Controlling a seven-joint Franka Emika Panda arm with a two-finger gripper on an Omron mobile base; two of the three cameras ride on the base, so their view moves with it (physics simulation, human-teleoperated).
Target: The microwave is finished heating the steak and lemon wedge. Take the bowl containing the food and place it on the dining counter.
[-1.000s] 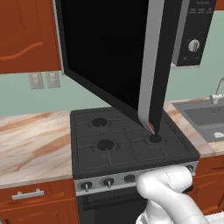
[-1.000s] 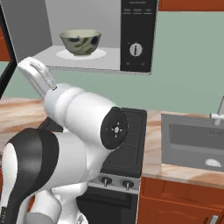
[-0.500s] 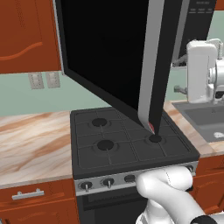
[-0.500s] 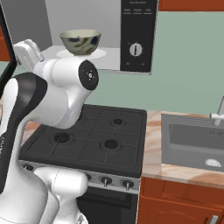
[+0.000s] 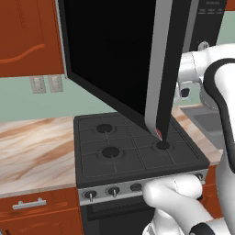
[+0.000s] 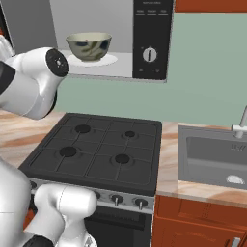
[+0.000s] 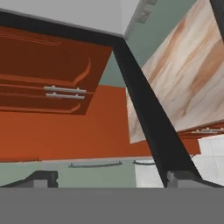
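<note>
Kitchen, stove below: bowl (image 6: pixel 89 46) upper left of right base frame, on microwave (image 6: pixel 120 38) turntable. Glossy, rigid, likely slippery; pinch rim. Gripper (image 7: pixel 107 178) fingers spread, empty.

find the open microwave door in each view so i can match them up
Left base view: the microwave door swings out across the upper middle, above the stove.
Right base view: a dark sliver at the top left edge.
Hand view: probably the black bar crossing diagonally.
Shared landmark: the stove, in both base views.
</note>
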